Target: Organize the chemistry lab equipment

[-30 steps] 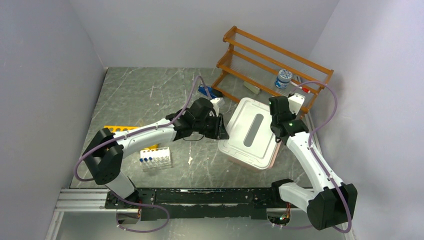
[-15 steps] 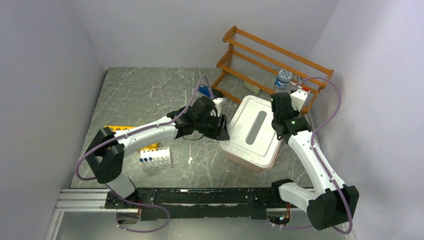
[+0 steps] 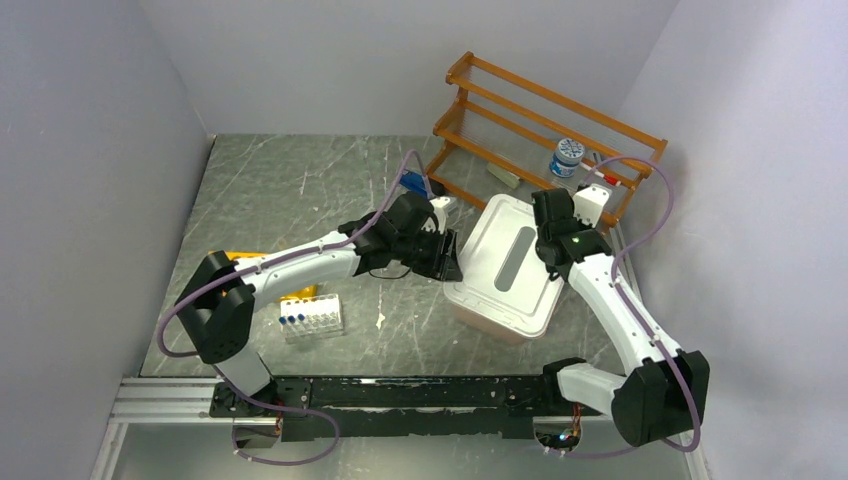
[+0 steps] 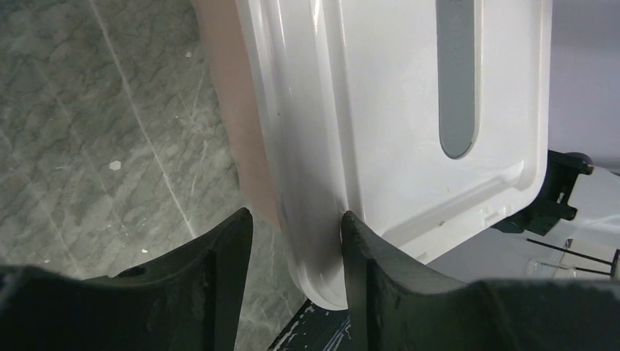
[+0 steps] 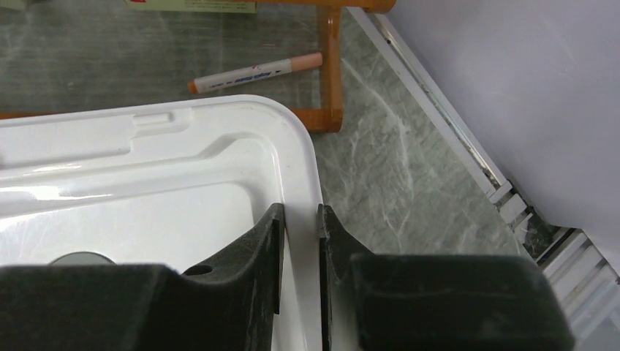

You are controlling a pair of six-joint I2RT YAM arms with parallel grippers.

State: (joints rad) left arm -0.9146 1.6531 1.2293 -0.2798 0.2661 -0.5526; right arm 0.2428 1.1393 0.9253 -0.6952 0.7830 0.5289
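Note:
Small clear blue-capped tubes (image 3: 311,317) stand in a white rack at the near left of the table. A white lid (image 3: 480,262) with a grey handle slot lies on a pinkish bin (image 3: 497,329). My left gripper (image 3: 452,262) is open and straddles the lid's left rim (image 4: 314,219); one finger touches it and the other stands apart. My right gripper (image 3: 545,203) is shut on the lid's far right rim (image 5: 300,212). A pale flat packet (image 3: 503,177) lies under the shelf. Goggles, tubing and the small cap are out of view.
A wooden two-tier shelf (image 3: 540,110) stands at the back right with a blue-capped bottle (image 3: 567,156) on it. A marker (image 5: 256,72) lies by the shelf's foot. A blue stapler (image 3: 412,182) sits behind my left arm. A yellow rack (image 3: 245,260) lies at the left.
The lid has shifted back and to the right over the bin, with the right gripper still on its rim. My left gripper has opened further.

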